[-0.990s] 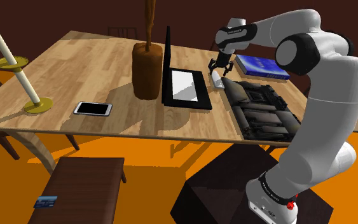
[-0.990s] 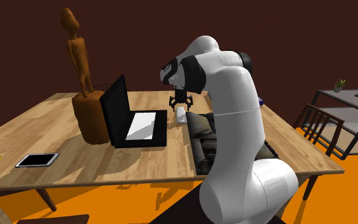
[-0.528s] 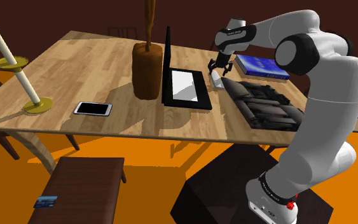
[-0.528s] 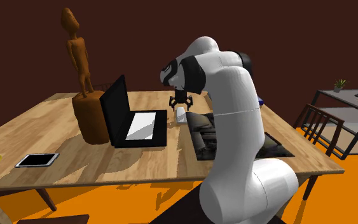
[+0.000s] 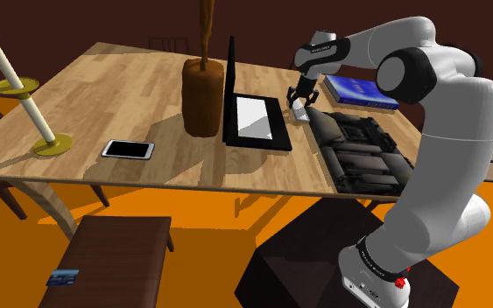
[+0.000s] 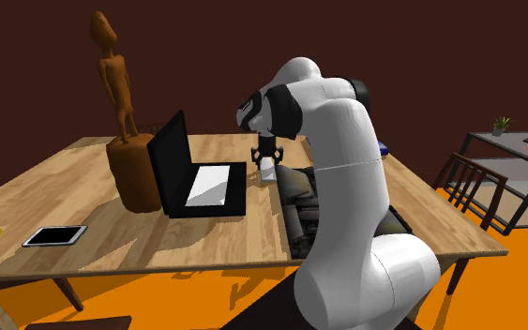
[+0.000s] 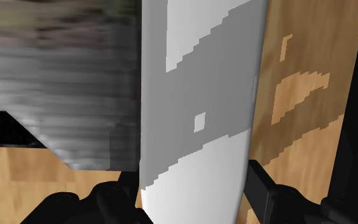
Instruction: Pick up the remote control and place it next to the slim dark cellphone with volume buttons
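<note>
My jaws clamp the white remote [image 7: 196,95] [image 5: 299,107] from both sides, low at the tabletop [image 5: 130,96], between the open laptop [image 5: 255,118] and a dark bag [image 5: 358,144]. Blue book [image 5: 358,90] just behind. The phone [image 5: 129,150] lies well apart, past the brown statue [image 5: 202,92].
</note>
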Tool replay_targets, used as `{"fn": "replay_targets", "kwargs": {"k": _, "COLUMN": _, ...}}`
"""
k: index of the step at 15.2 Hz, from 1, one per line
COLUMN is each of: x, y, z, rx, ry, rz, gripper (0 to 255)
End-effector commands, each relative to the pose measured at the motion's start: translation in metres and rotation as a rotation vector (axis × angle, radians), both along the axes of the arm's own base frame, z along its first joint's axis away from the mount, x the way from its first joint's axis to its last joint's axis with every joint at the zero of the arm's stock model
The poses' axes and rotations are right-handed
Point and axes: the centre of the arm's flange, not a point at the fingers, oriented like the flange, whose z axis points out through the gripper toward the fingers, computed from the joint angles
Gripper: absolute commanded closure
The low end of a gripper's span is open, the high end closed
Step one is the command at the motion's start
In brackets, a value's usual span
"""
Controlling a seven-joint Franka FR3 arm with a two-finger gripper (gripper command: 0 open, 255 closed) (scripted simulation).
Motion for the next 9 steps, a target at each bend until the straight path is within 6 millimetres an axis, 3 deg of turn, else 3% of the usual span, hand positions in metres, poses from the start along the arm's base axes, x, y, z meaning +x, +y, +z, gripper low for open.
{"fn": "replay_targets", "kwargs": {"k": 1, "x": -0.001, "y": 0.0, "z": -0.002, "rx": 0.002, "ry": 0.004, "rz": 0.0, "gripper": 255}}
{"fn": "replay_targets", "kwargs": {"k": 6, "x": 0.0, "y": 0.001, "z": -0.002, "rx": 0.002, "ry": 0.004, "rz": 0.0, "gripper": 255}}
{"fn": "replay_targets", "kwargs": {"k": 9, "x": -0.001, "y": 0.001, "z": 0.014, "rx": 0.002, "ry": 0.004, "rz": 0.0, "gripper": 255}}
